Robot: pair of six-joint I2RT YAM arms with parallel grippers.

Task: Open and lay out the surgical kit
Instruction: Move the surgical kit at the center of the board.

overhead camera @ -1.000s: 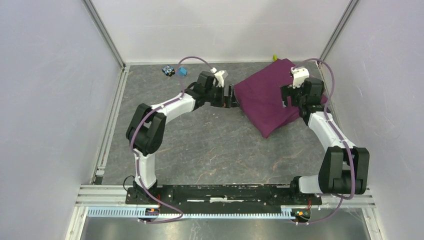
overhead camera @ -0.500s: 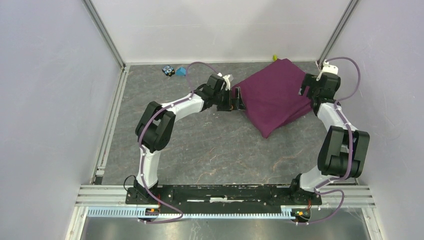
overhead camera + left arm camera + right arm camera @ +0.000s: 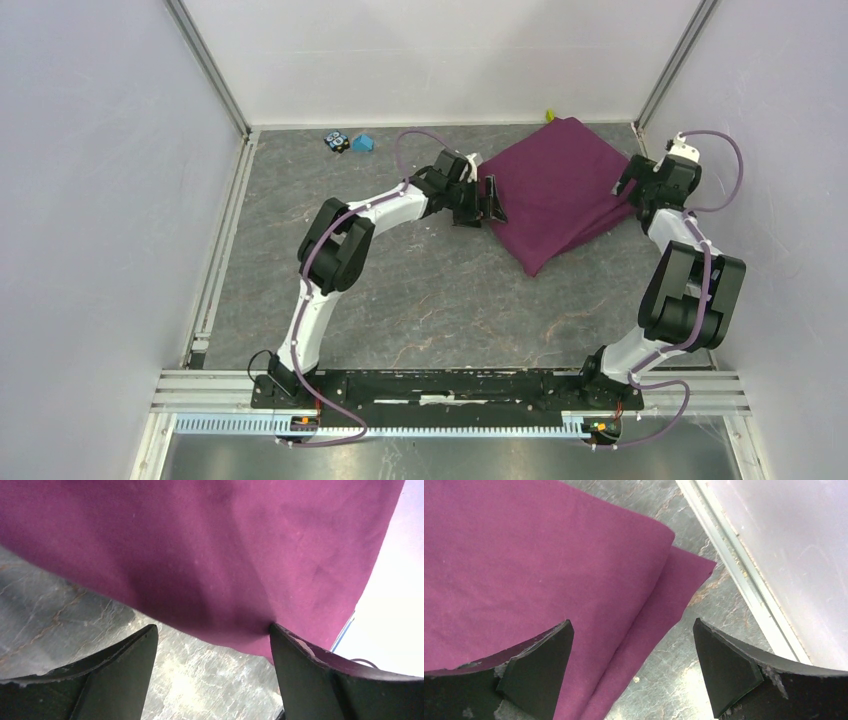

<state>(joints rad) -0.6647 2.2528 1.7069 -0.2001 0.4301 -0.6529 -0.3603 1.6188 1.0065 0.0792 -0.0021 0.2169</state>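
Note:
The surgical kit (image 3: 555, 190) is a folded purple cloth bundle at the back right of the table; its contents are hidden inside. My left gripper (image 3: 490, 203) is at the bundle's left edge. In the left wrist view it (image 3: 212, 630) is open, its right fingertip (image 3: 282, 640) touches the purple cloth (image 3: 200, 545), and bare table shows between the fingers. My right gripper (image 3: 632, 190) hovers at the bundle's right corner. In the right wrist view it (image 3: 631, 622) is open over the layered cloth edge (image 3: 659, 600), holding nothing.
A small blue block (image 3: 363, 143) and a black-and-blue object (image 3: 337, 141) lie at the back left. A yellow bit (image 3: 548, 115) shows behind the bundle. The right wall's metal rail (image 3: 734, 570) runs close beside my right gripper.
My left gripper has moved right until it reached the bundle's left edge. My right gripper has swung from above the cloth out to its right corner by the wall.

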